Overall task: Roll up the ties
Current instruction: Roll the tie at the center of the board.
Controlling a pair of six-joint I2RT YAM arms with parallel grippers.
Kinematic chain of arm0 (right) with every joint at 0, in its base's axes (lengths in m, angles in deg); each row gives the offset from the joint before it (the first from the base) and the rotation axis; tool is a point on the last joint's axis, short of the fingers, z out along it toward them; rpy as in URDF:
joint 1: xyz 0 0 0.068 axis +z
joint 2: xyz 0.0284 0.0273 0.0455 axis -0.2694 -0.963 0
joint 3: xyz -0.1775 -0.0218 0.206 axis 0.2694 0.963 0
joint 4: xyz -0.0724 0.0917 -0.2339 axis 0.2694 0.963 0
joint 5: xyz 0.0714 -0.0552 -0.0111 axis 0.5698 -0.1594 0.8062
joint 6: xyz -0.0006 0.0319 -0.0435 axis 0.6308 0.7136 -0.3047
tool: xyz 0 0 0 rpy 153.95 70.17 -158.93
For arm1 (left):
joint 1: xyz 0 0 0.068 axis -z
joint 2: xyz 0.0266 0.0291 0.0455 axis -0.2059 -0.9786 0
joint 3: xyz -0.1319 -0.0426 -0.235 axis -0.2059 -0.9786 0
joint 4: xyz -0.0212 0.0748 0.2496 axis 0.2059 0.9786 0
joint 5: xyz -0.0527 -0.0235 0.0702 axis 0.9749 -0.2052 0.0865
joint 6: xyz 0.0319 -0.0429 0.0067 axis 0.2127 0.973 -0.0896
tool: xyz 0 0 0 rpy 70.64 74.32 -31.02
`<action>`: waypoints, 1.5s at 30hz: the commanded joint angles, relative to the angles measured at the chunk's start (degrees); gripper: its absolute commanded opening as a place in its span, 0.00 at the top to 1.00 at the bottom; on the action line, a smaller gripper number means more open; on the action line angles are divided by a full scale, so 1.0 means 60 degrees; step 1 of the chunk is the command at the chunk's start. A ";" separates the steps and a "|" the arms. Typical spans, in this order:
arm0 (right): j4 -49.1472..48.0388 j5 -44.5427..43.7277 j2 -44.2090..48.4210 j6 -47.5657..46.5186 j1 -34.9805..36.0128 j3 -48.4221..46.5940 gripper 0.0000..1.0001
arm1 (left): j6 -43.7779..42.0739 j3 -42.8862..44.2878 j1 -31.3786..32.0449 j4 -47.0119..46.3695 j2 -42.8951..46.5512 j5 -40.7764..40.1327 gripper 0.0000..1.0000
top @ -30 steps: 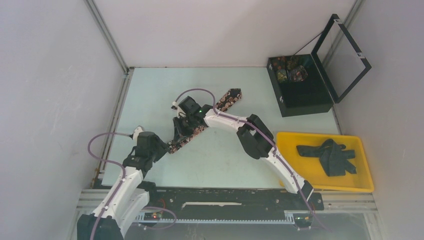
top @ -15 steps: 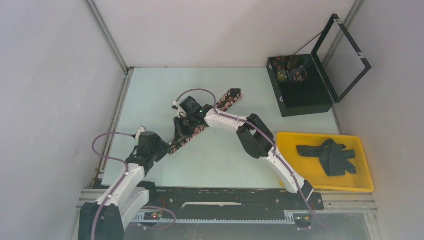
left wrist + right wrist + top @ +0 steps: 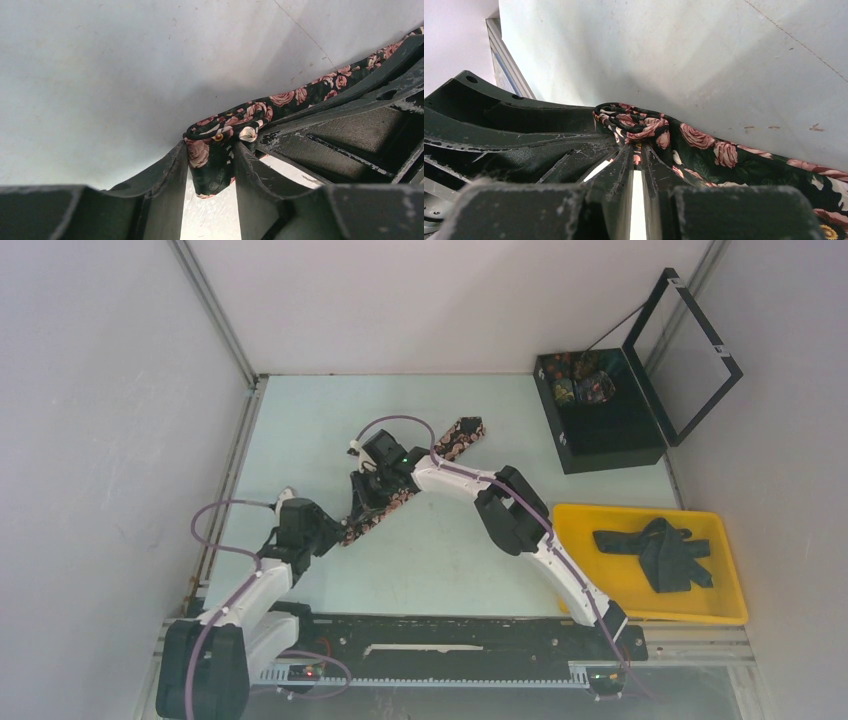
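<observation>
A black tie (image 3: 458,440) with pink roses lies slanted across the table's middle. My left gripper (image 3: 328,536) is at its near, lower-left end. In the left wrist view the folded end of the tie (image 3: 212,170) sits between the fingers (image 3: 172,172), touching both, and the left gripper (image 3: 210,150) is still closing on it. My right gripper (image 3: 372,498) is farther up the same tie. In the right wrist view the right gripper (image 3: 636,147) has its jaws nearly together, pinching bunched tie fabric (image 3: 644,125) at the tips. Dark plain ties (image 3: 660,552) lie in a heap.
The dark ties rest in a yellow tray (image 3: 650,615) at the right front. A black box (image 3: 610,435) with its lid raised stands at the back right, with multicoloured rolls (image 3: 580,382) inside. Purple cables (image 3: 215,525) loop beside the left arm.
The left gripper's jaws have narrowed onto the tie's end, and the left arm has shifted slightly forward. The right arm and the tie have hardly moved.
</observation>
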 commanded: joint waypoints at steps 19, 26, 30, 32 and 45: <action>0.0575 -0.0304 0.0447 -0.0278 -0.0073 -0.0478 0.81 | 0.0219 0.0144 -0.0034 0.1450 0.0933 0.0000 1.00; 0.0577 -0.0386 0.0324 -0.0210 0.0120 -0.0441 0.81 | 0.0340 0.0317 -0.0040 0.2183 0.1516 -0.0053 1.00; 0.0567 -0.0432 0.0292 -0.0190 0.0206 -0.0412 0.81 | 0.0342 0.0474 -0.0033 0.2514 0.1775 -0.0134 1.00; 0.0554 -0.0446 0.0299 -0.0162 0.0284 -0.0396 0.81 | 0.0340 0.0550 -0.0042 0.2616 0.1810 -0.0121 1.00; 0.0459 -0.0561 0.0312 -0.0115 0.0718 -0.0049 0.82 | 0.0268 0.1247 -0.0046 0.3150 0.1839 -0.0106 1.00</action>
